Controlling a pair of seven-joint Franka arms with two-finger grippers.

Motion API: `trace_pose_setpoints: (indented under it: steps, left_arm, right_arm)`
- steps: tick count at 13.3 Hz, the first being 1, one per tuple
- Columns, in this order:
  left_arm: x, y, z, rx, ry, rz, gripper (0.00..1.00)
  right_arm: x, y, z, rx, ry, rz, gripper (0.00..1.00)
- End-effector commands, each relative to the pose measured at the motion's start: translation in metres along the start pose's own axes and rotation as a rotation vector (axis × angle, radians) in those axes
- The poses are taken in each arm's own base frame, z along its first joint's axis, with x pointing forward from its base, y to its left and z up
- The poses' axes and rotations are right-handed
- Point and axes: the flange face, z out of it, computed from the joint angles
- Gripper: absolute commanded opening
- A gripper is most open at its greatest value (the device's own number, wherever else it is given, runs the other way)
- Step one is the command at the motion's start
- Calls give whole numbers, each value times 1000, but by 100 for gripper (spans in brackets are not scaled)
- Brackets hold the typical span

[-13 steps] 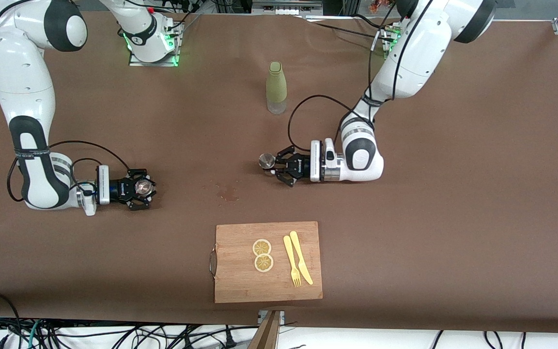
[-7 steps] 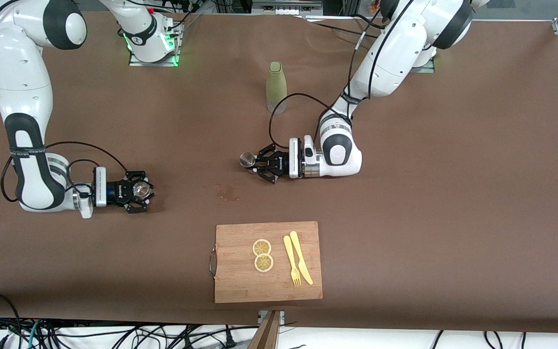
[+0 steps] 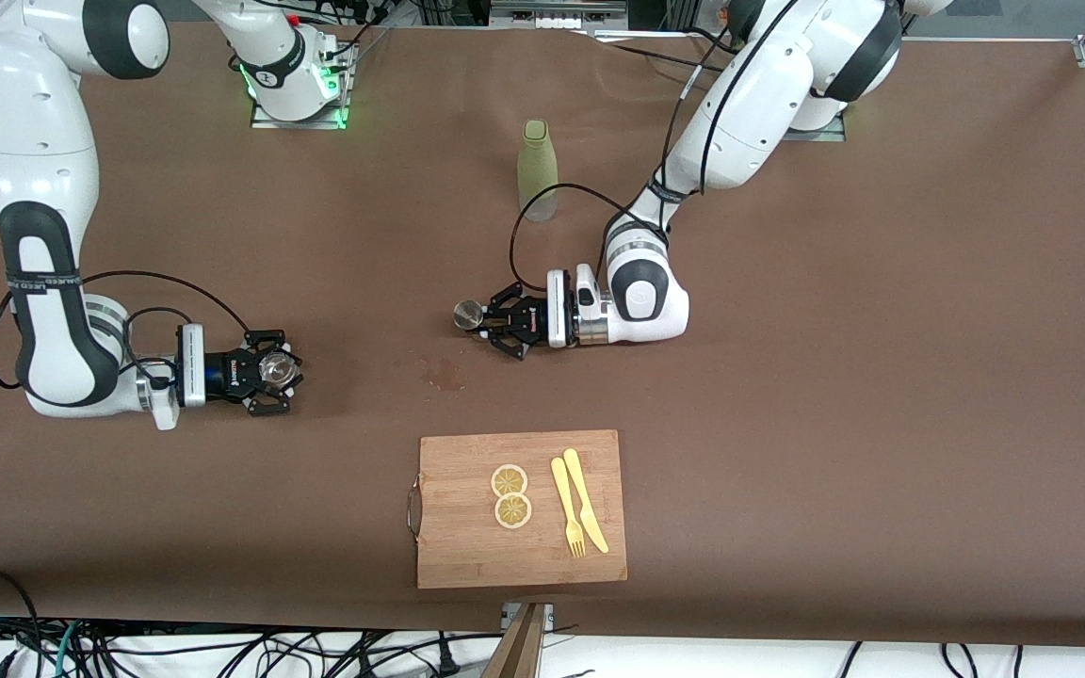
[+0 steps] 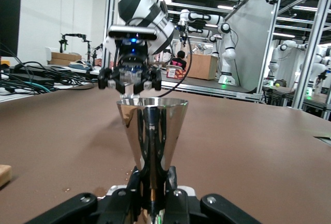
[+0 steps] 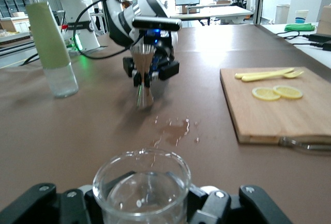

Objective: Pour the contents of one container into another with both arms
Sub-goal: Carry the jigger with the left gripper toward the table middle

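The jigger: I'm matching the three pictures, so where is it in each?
Front view: jigger in the left tool, over the table.
Left wrist view: centre, big.
Right wrist view: held upright, farther off.
Shared landmark: the stain on the table.

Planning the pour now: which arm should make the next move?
Probably right. The right gripper holds the glass tumbler well apart from the jigger, which the left gripper holds upright, ready to receive. The tumbler must travel and tip.
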Motion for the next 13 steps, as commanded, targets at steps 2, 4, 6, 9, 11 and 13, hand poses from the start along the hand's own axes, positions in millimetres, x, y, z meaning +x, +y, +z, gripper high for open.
trace_pose_setpoints:
  steps: [2, 4, 6, 9, 11, 13]
  left_arm:
    - [11, -1, 24, 56, -16, 27, 0]
    - [9, -2, 29, 53, -11, 31, 0]
    - [8, -2, 37, 47, -4, 39, 0]
    - [6, 0, 43, 54, -16, 42, 0]
    - [8, 1, 48, 53, -15, 26, 0]
    - [11, -1, 52, 69, -30, 37, 0]
  right_arm:
    - [67, -6, 6, -43, -44, 43, 28]
    - [88, -4, 10, -61, -70, 76, 28]
    - [105, -4, 21, -73, -96, 95, 28]
    - [124, -4, 38, -87, -130, 119, 28]
    - [123, -2, 49, -97, -153, 121, 28]
    - [126, -1, 62, -98, -171, 127, 28]
